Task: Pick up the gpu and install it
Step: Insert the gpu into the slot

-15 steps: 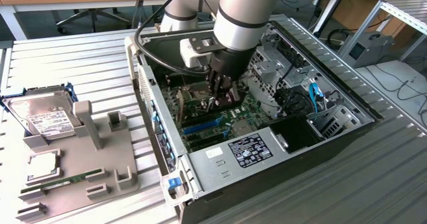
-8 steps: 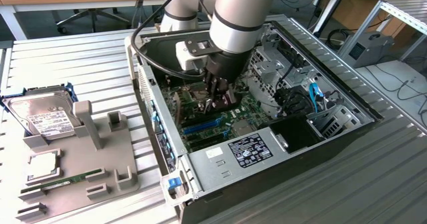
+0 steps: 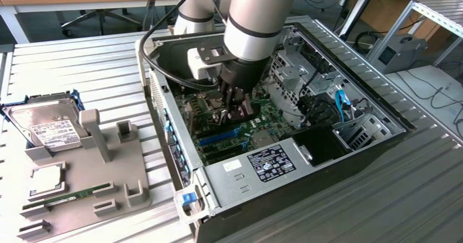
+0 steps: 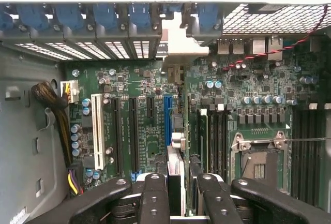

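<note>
My gripper [image 3: 235,112] reaches down into the open computer case [image 3: 376,107], over the green motherboard [image 3: 217,129]. It is shut on the gpu [image 3: 246,110], a dark card held upright just above the board. In the wrist view the gpu [image 4: 176,154] is edge-on between the black fingers [image 4: 154,198] of the gripper [image 4: 178,185]. Its silver end bracket [image 4: 178,43] reaches to the rear slot openings of the case. The card hangs over the blue expansion slot [image 4: 167,118]; whether it touches the slot is hidden.
A grey holder plate [image 3: 94,183] on the exterior view's left carries a hard drive [image 3: 47,126], a processor [image 3: 45,179] and a memory stick [image 3: 72,194]. Inside the case are the power supply [image 3: 268,164], drive cages and cables [image 3: 340,102], a white slot [image 4: 97,131] and the processor socket [image 4: 258,162].
</note>
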Available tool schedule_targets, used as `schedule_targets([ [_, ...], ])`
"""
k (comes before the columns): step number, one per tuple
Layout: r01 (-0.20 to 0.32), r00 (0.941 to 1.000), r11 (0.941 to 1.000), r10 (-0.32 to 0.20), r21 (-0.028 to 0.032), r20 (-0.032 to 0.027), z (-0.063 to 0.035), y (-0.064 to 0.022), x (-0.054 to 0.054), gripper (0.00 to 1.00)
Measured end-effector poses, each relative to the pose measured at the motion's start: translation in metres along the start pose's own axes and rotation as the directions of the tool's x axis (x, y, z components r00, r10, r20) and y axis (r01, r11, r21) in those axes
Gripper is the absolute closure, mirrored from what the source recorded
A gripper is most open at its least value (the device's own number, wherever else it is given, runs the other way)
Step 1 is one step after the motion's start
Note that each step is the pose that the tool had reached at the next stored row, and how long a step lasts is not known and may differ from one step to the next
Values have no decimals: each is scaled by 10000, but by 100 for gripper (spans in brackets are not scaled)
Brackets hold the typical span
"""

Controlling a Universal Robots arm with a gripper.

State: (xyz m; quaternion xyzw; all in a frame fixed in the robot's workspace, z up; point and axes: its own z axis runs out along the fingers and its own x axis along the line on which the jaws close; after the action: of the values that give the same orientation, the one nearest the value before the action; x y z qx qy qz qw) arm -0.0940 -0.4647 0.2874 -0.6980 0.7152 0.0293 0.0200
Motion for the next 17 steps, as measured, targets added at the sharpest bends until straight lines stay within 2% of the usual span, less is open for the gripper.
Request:
schedule_targets([
  [1, -1, 10000, 10000, 1, 0, -16, 5, 5, 1, 73],
  [3, -3, 10000, 10000, 3, 2, -95, 18, 17, 2, 73],
  [4, -16, 9996, 10000, 16, 9, -289, 40, 43, 5, 73],
  [5, -35, 9994, 10000, 35, 11, -331, 78, 105, 9, 73],
  [9, -51, 9994, 10000, 52, 12, -345, 199, 155, -2, 73],
  [12, -51, 9994, 10000, 52, 10, -348, 282, 157, 1, 73],
  [15, 54, 9994, 10000, -53, 3, -350, 351, 156, 2, 73],
  [17, 54, 9994, 10000, -53, 7, -344, 359, 155, 2, 73],
])
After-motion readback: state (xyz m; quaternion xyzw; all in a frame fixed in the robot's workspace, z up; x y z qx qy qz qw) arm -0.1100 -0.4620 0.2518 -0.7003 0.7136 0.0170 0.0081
